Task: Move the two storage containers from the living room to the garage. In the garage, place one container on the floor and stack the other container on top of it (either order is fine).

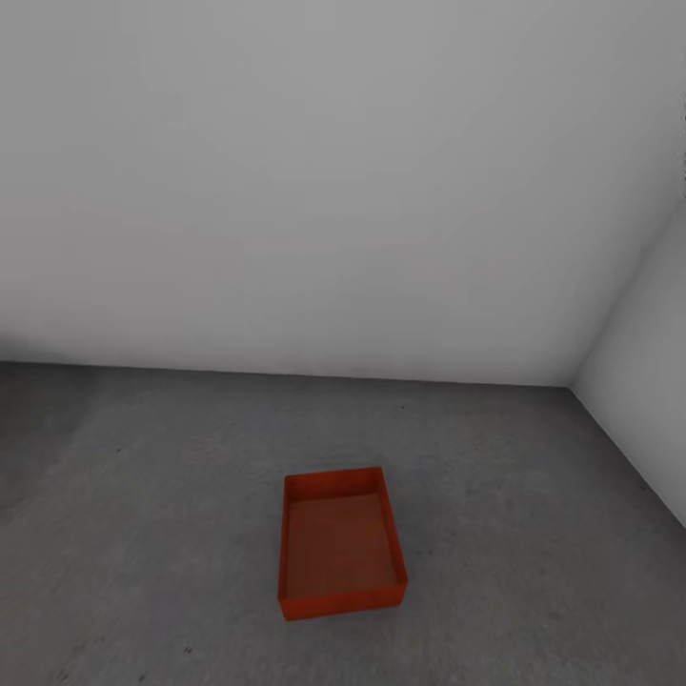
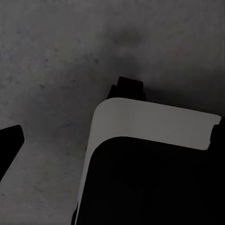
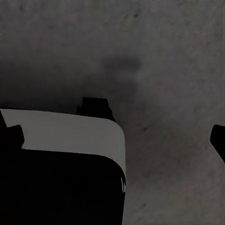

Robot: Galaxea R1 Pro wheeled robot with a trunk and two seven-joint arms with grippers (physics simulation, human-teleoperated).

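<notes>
One orange-red storage container (image 1: pixel 341 545) stands upright and lidless on the dark grey concrete floor (image 1: pixel 143 495) of the garage, a short way ahead in the head view, nothing inside it. In the left wrist view, my left gripper (image 2: pixel 112 140) hangs over the floor with its black fingers (image 2: pixel 9 147) far apart at the picture's edges and nothing between them. My right gripper (image 3: pixel 117 140) stands the same way above the floor, its fingers (image 3: pixel 219 140) wide apart and holding nothing.
White-grey walls (image 1: pixel 333 191) close the room ahead, and a side wall (image 1: pixel 648 400) meets them at a corner on the right. My own white and black base (image 2: pixel 150 159) shows below the grippers (image 3: pixel 61 159).
</notes>
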